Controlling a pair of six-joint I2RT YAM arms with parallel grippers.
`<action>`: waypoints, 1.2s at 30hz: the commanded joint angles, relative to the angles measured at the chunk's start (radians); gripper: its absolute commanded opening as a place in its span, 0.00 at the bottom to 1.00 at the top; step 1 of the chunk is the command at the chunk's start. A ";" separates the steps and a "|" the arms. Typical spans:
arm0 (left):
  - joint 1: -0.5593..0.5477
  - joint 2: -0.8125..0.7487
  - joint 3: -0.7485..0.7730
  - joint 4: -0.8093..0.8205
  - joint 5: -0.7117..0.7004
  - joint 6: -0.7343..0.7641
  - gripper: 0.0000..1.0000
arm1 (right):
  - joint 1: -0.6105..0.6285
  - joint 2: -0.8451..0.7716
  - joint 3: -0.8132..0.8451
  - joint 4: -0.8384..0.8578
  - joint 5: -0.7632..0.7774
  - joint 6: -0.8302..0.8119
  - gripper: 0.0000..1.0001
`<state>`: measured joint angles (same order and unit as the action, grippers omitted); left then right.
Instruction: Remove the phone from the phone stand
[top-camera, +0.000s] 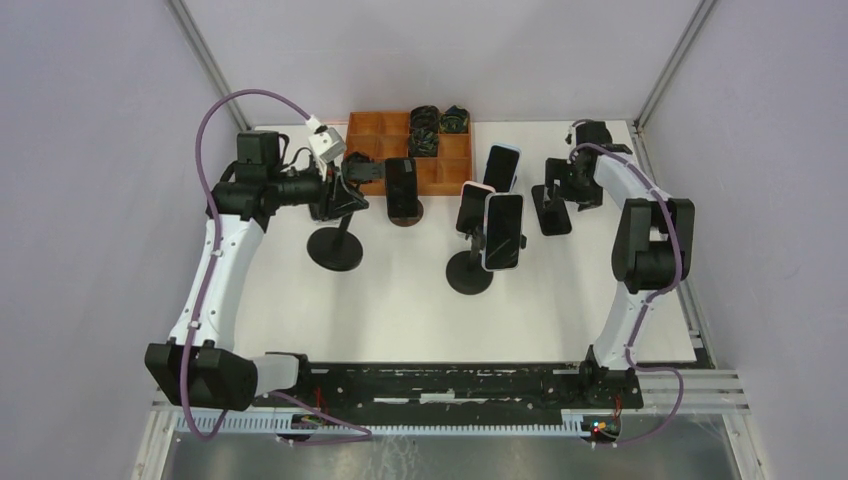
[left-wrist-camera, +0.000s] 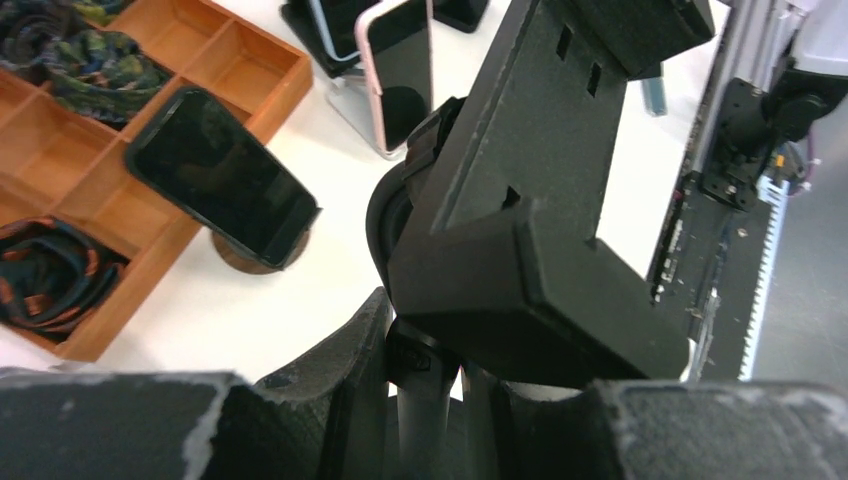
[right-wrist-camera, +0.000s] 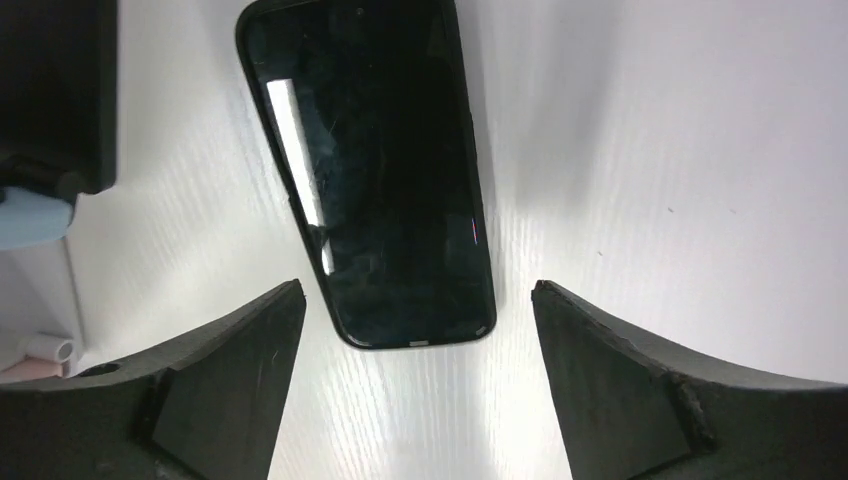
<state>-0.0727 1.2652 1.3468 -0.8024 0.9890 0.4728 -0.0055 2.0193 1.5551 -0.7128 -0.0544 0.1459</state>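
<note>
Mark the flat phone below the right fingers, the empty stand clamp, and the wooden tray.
flat phone (right-wrist-camera: 385, 170): right wrist view, middle of its dark screen.
stand clamp (left-wrist-camera: 520, 290): left wrist view, front face of its lower bracket.
tray (top-camera: 365, 128): top view, bare back-left compartment.

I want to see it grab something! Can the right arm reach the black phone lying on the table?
Probably yes. The right pincer hangs open over the black phone, straddling it, with nothing in between. It lies flat on the table, so gripping may be fiddly.
</note>
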 joint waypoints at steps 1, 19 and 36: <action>0.035 -0.031 0.036 0.133 -0.040 -0.067 0.02 | 0.010 -0.152 -0.037 0.054 0.097 0.026 0.93; 0.386 0.136 0.079 0.622 -0.117 -0.139 0.02 | 0.100 -0.623 -0.232 0.205 0.069 0.084 0.98; 0.410 0.172 -0.300 1.263 -0.543 -0.405 0.02 | 0.147 -0.699 -0.256 0.242 -0.029 0.101 0.97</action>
<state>0.3424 1.4342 1.0370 0.1425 0.6147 0.1936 0.1326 1.3582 1.3083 -0.5224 -0.0525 0.2249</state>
